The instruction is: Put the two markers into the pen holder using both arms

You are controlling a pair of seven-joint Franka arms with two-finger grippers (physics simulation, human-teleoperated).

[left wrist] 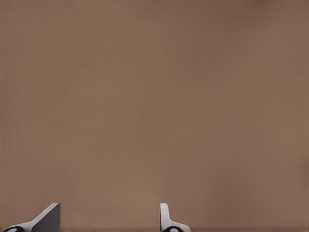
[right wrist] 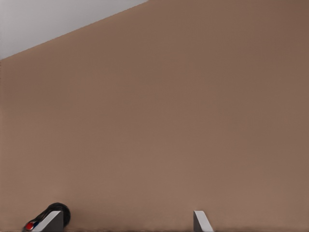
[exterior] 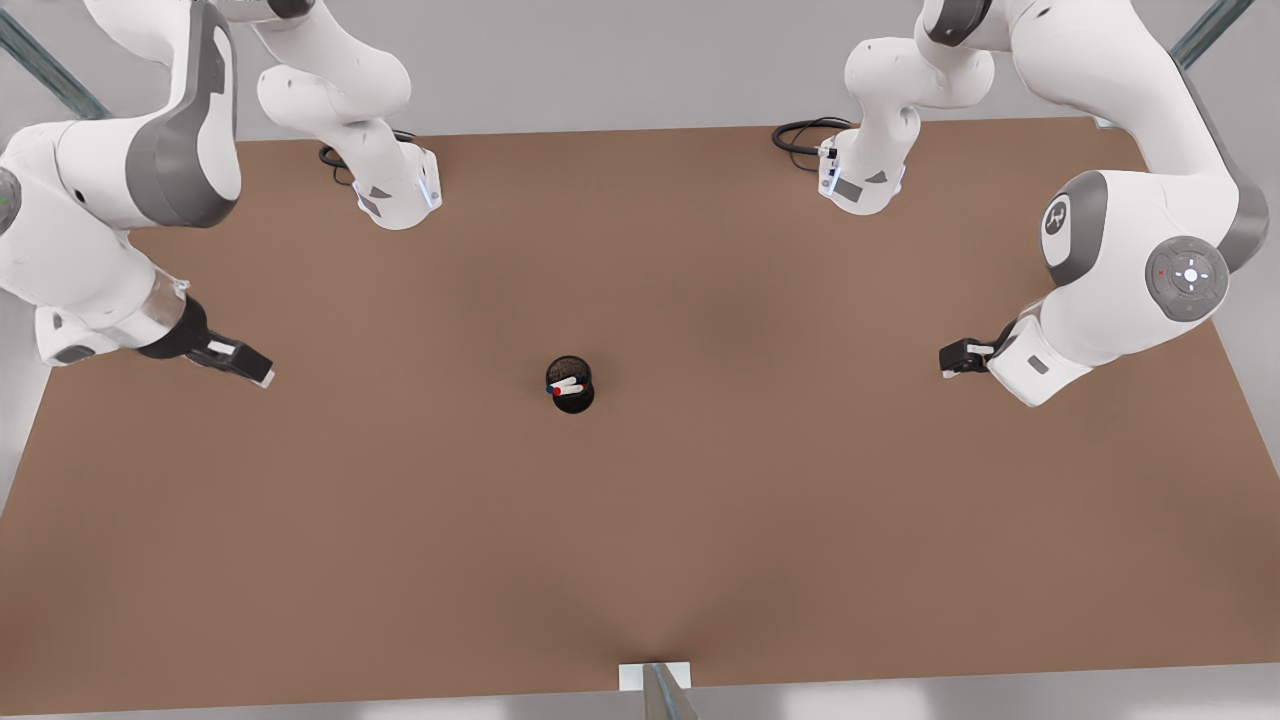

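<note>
Plain brown worktop (exterior: 640, 520) across nearly the whole front view, grey floor beyond its edges. Two big white jointed arms with grey joint panels, one at the frame's left (exterior: 100, 200), one at the frame's right (exterior: 1130, 260), bases bolted along the upper edge.

Small black two-finger gripper of the left-hand arm (exterior: 262, 374) at middle left, slanting toward lower right. Gripper of the right-hand arm (exterior: 945, 360) at middle right, aimed toward the frame's left. Both well apart from the centre and parked rather than working. Roughly level with the cup, one on either side, with neither clearly nearer.

Cannot match either one to its wrist camera with confidence. Left gripper (left wrist: 108, 220) spread wide over bare brown surface, nothing between the fingers. Right gripper (right wrist: 126, 222) likewise released and empty, with the cup in the lower left corner of its frame, partly cut off behind one finger.

Small black mesh cylindrical pen holder (exterior: 571, 385) (right wrist: 60, 212) upright at the worktop's centre. Inside it, two thin white-barrelled markers, long axes leaning toward the front view's left: red-capped marker (exterior: 557, 391) (right wrist: 30, 225) and dark-blue-capped marker (exterior: 551, 385), caps poking over the rim. Lower barrels hidden by the mesh. Hard to say whether the two touch.

Judged from this, both already in, with no reach left to make.
</note>
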